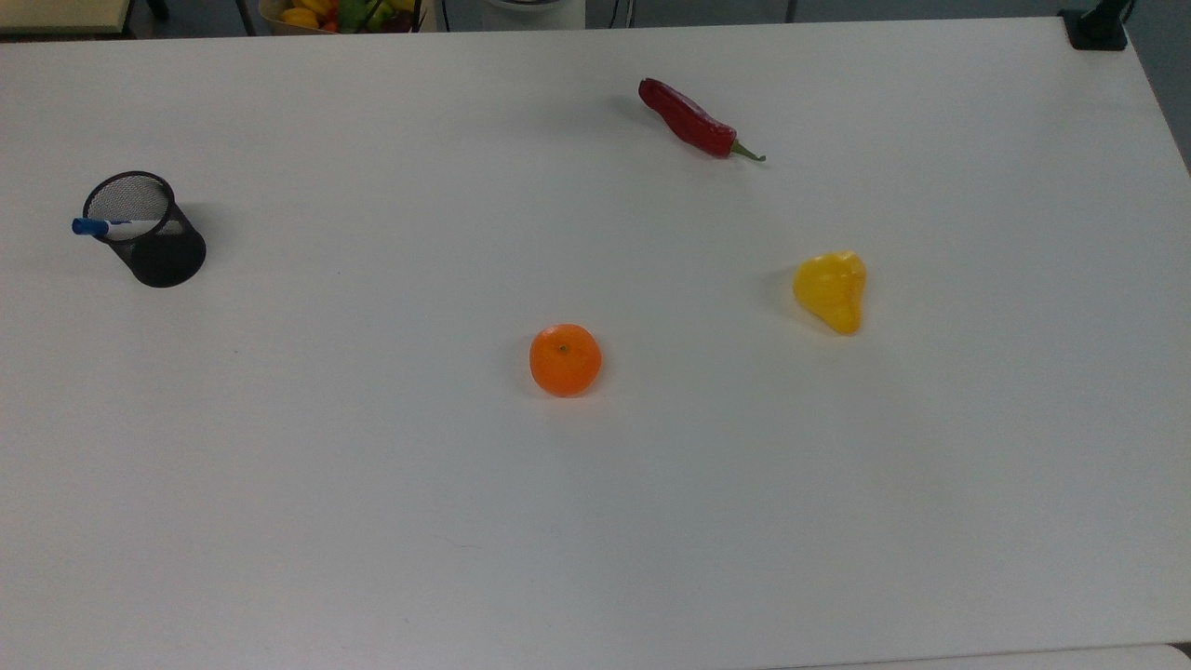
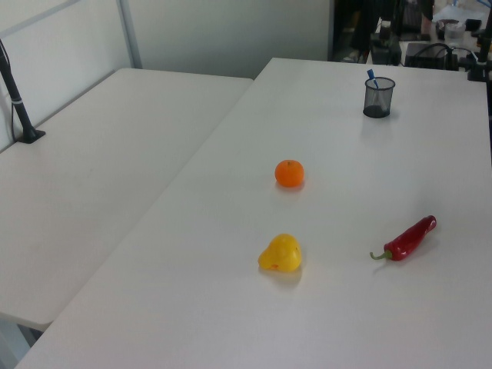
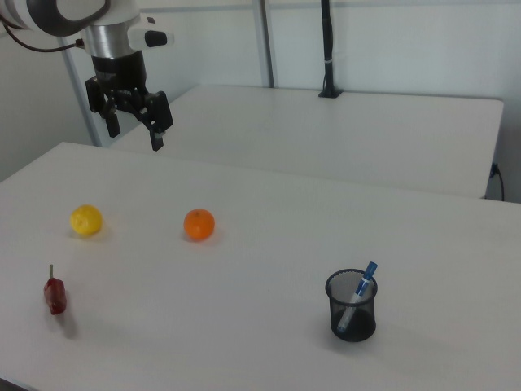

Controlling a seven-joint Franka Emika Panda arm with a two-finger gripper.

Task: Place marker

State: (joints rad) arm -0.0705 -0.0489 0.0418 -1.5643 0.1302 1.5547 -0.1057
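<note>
Table [image 1: 595,521] white. Mesh cup [image 1: 149,237] black, see-through weave. Marker [image 3: 358,295] white with blue cap. Orange [image 1: 565,359] orange. Chilli [image 1: 689,119] dark red, green stem. Pear-shaped fruit [image 1: 831,290] yellow.

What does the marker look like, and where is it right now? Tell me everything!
The marker is a slim white pen with a blue cap. It stands tilted inside a black mesh cup, leaning on the rim, cap end poking out above it. Through the mesh in the right view you can see its white body reaching down toward the cup's bottom. In the top view the cup sits near the table's left edge. Only the cup touches it.
</note>
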